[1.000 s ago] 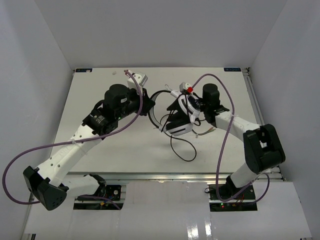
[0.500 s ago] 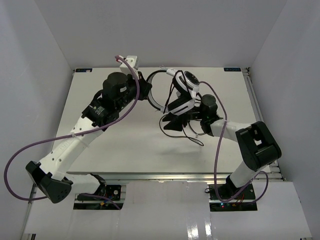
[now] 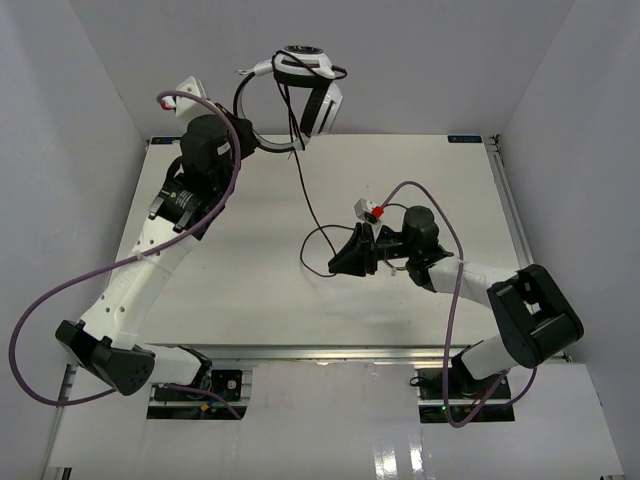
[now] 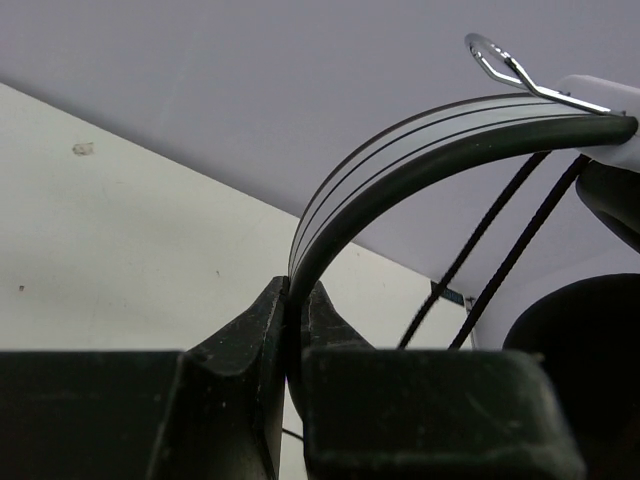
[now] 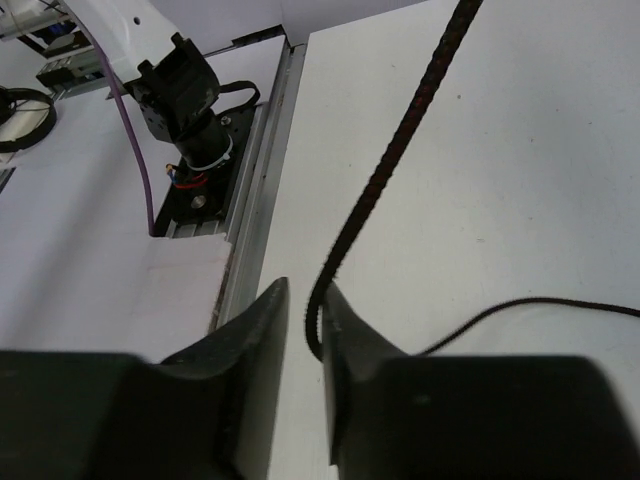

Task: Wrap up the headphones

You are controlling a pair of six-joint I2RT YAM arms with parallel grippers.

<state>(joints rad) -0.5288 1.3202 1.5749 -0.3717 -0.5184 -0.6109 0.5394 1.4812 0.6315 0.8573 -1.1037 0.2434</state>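
A: Left gripper (image 4: 297,300)?
B: Clenched on the black headband (image 4: 420,150). Headphones (image 3: 305,75) hang above the bench (image 3: 250,230) far edge, black-faced earcups (image 3: 322,108).
A: Right gripper (image 5: 305,300)?
B: Closing on the thin black cord (image 5: 392,150); only the wrist view shows that.

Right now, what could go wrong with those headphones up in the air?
The left jaws pinch only the thin headband, so the raised headphones could slip and fall. The cord passes between the right jaws; a hard pull might tug the headphones loose.
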